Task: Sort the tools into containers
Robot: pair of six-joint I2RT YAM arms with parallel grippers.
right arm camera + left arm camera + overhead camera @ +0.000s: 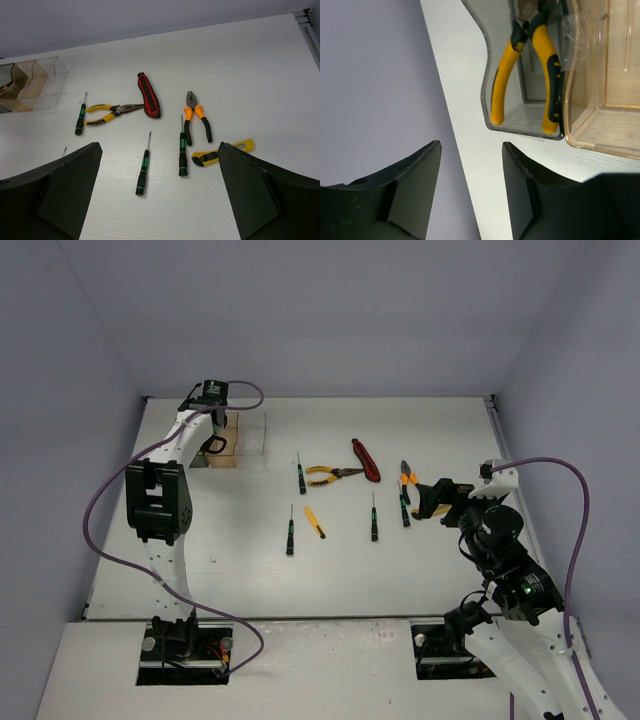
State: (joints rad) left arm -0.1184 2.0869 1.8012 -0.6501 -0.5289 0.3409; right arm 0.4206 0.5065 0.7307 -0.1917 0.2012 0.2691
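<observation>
A: Tools [330, 475] first. Where do they lie?

B: One pair of yellow pliers [502, 75] lies inside the grey bin [487, 100], handles toward the wrist camera. The rest are spread over the middle of the bench [450, 430]: thin screwdrivers [80, 120], long-nose pliers [107, 112], a red tool [149, 95], orange pliers [196, 117] and a knife [220, 154].

A: And the bins?

B: The grey bin, amber bin [600, 115] and clear bin [50, 82] stand touching in a row at the far left corner.

A: How is the left arm posed?

B: It rises from its base and stretches to that corner, wrist bent down over the bins. The left end effector [471, 150] hangs just on the near side of the grey bin, over the bench's left edge. Its fingers are apart with nothing between them.

A: The right arm?

B: It is folded at the right side, forearm pointing left toward the spread. The right end effector [159, 147] hovers above the bench near the orange pliers, fingers spread wide and empty.
</observation>
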